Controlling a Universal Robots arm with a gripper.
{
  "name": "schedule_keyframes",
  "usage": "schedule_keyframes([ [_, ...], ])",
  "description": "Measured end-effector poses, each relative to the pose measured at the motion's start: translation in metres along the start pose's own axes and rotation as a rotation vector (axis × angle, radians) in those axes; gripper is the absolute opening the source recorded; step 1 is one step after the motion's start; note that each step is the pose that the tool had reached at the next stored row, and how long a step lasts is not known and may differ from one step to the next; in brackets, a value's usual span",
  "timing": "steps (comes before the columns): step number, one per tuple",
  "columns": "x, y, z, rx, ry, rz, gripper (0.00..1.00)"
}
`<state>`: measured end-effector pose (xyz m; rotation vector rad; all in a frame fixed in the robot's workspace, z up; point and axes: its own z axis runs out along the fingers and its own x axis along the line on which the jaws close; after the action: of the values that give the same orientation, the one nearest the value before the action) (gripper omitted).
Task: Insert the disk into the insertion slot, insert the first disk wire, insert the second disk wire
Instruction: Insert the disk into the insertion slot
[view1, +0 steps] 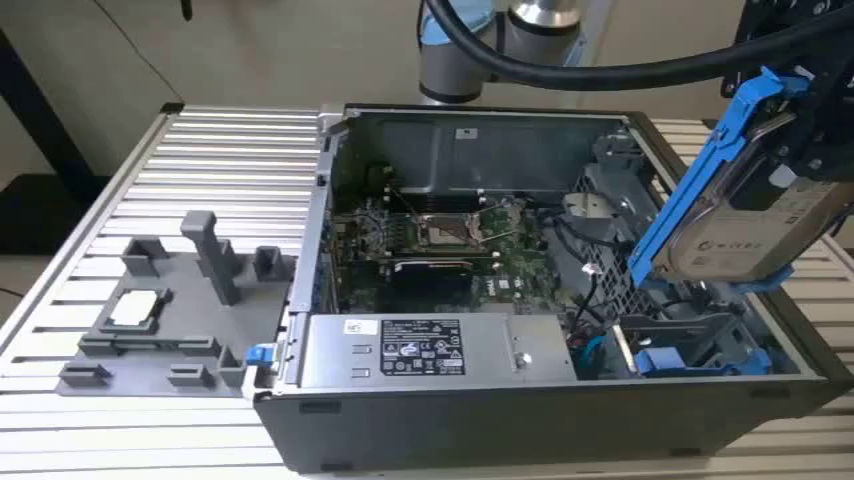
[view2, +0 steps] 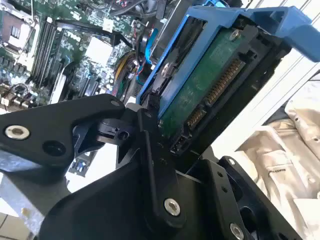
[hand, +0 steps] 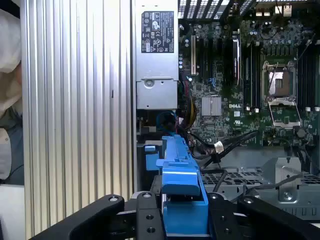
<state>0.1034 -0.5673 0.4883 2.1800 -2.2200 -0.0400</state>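
1. The gripper (hand: 184, 212) was clamped on the disk (view1: 742, 236), with its fingers (hand: 148, 216) on either side of the blue carrier (view1: 697, 185).
2. In the exterior view the disk hung steeply tilted and clear of the metal, at about three o'clock of the open computer case (view1: 441, 420).
3. The insertion slot (view1: 681, 332) lay below it, near five o'clock of the case, with loose cables (view1: 567, 240) just beside it.
4. By my judgement, a clean insertion called for levelling the disk to the bay's walls, squaring the carrier's rails, and keeping the cables out of the mouth.
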Motion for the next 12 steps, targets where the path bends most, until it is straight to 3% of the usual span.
schedule_keyframes([
  [12, 0.0000, -0.0001, 0.0010, 0.0016, -0.0001, 0.000, 0.33],
])
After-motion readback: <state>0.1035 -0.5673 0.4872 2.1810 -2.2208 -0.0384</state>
